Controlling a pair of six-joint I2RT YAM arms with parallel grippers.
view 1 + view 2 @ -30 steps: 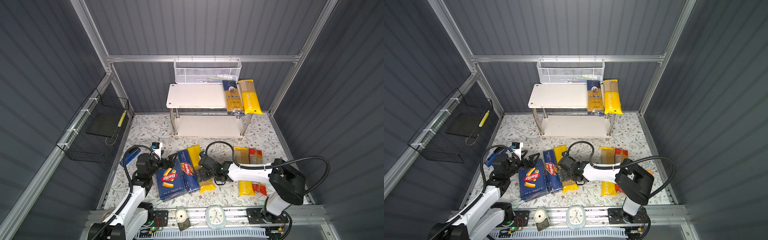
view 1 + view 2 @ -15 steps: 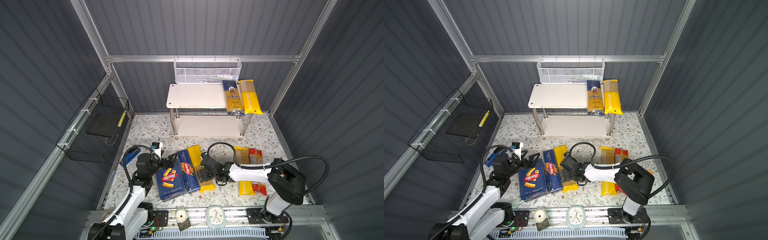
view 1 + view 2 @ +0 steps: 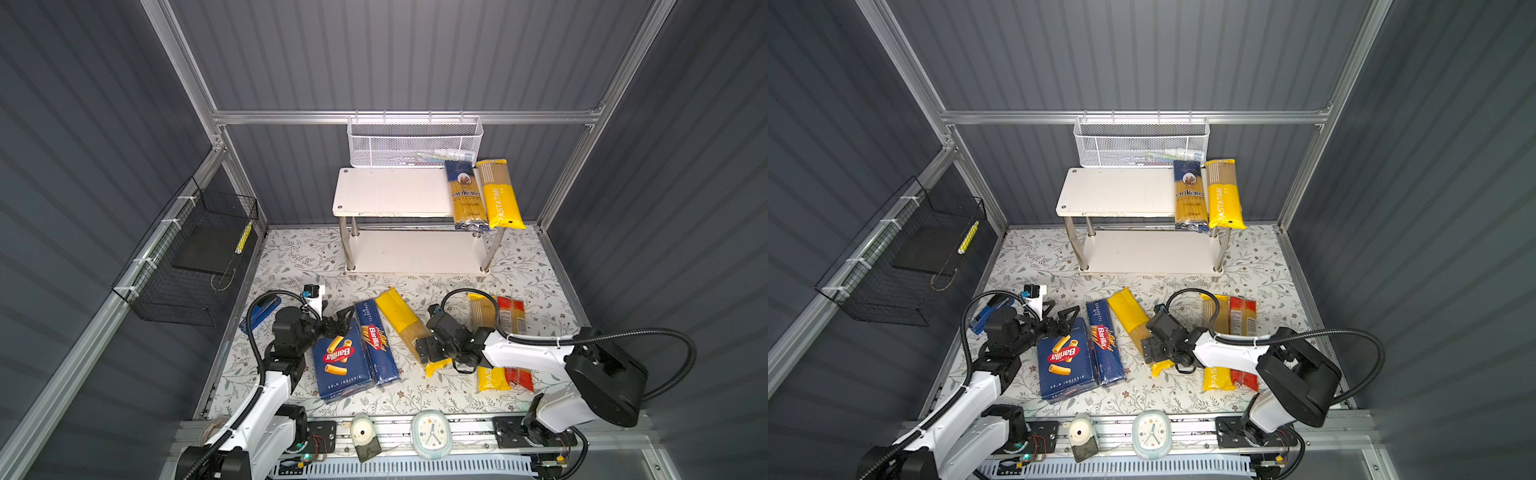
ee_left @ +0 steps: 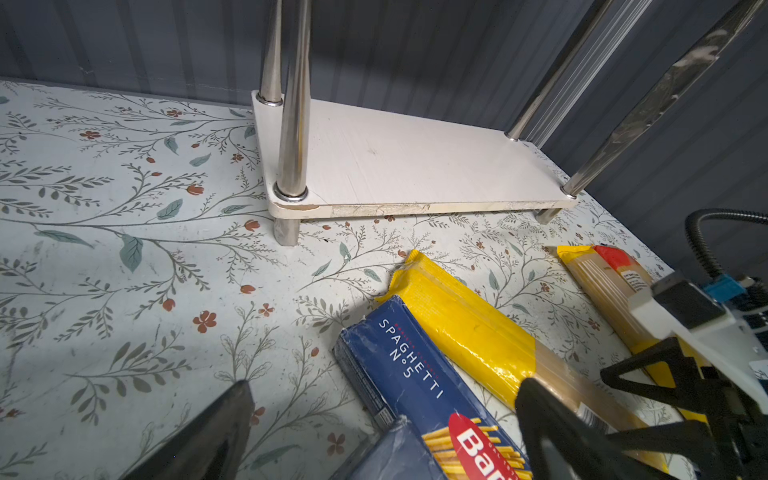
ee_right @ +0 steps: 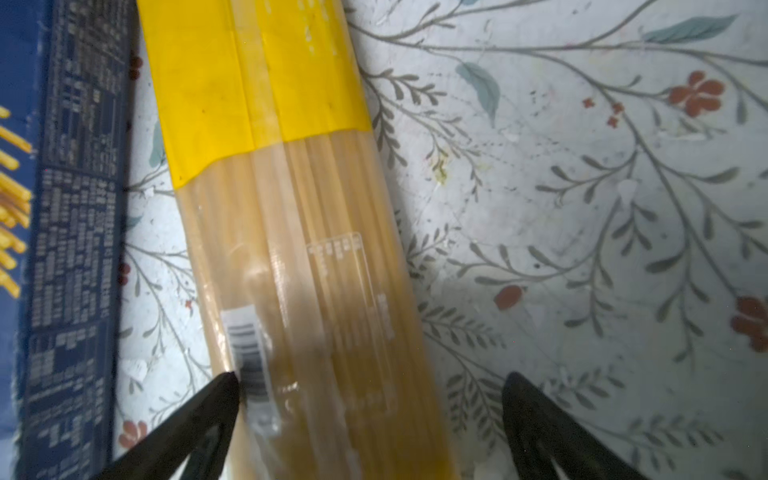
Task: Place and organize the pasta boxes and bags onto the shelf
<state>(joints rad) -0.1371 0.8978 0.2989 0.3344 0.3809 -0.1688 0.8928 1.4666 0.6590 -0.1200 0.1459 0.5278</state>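
The white two-tier shelf (image 3: 390, 193) stands at the back, with the blue ankara bag (image 3: 465, 195) and a yellow PASTATIME bag (image 3: 500, 197) lying on the right end of its top board. On the floor lie the rigatoni box (image 3: 338, 361), the spaghetti box (image 3: 376, 340), a plain yellow bag (image 3: 405, 324), another PASTATIME bag (image 3: 484, 316) and a red bag (image 3: 513, 324). My right gripper (image 3: 426, 351) (image 5: 370, 386) is open, its fingers either side of the plain yellow bag (image 5: 291, 249). My left gripper (image 3: 336, 322) (image 4: 384, 399) hangs open at the far ends of the two boxes.
A white mesh basket (image 3: 415, 141) hangs behind the shelf. A black wire basket (image 3: 195, 257) is fixed to the left wall. A blue stapler (image 3: 262, 311) lies by my left arm. A clock (image 3: 431, 432) and a small white device (image 3: 363, 432) sit on the front rail.
My right gripper has moved to the right, swinging the plain yellow bag's near end with it, still open. The left arm has not moved.
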